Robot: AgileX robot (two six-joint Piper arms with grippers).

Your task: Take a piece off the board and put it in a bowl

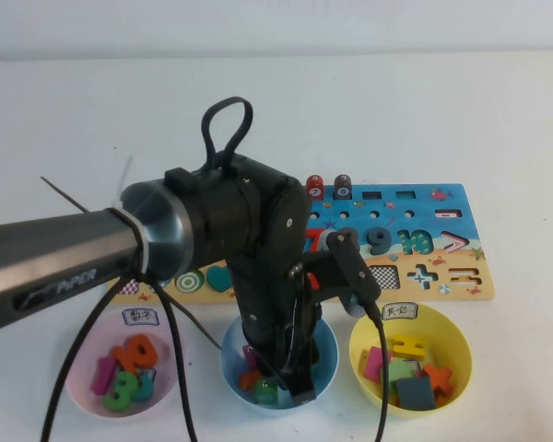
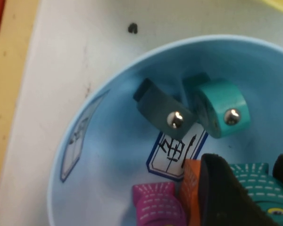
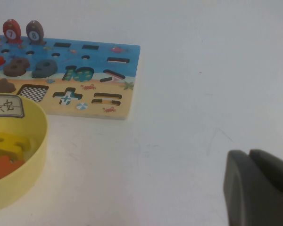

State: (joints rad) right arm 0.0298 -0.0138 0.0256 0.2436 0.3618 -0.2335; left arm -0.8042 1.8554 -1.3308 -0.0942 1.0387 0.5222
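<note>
Left end effector (image 1: 290, 382) is down in the blue bowl (image 1: 324, 348), closed on a piece (image 2: 221, 108). Right end effector (image 3: 259, 188) is parked over the table, pressed together.

board (image 3: 61, 80), yellow bowl (image 3: 19, 174), right gripper (image 3: 259, 188) jaws closed

The high camera looks down from the robot's side over the whole table (image 1: 498, 120). The left wrist camera hangs close above the blue bowl (image 2: 108, 155). The right wrist camera sits low, sharing the board (image 3: 125, 101) and yellow bowl (image 3: 33, 155).
</note>
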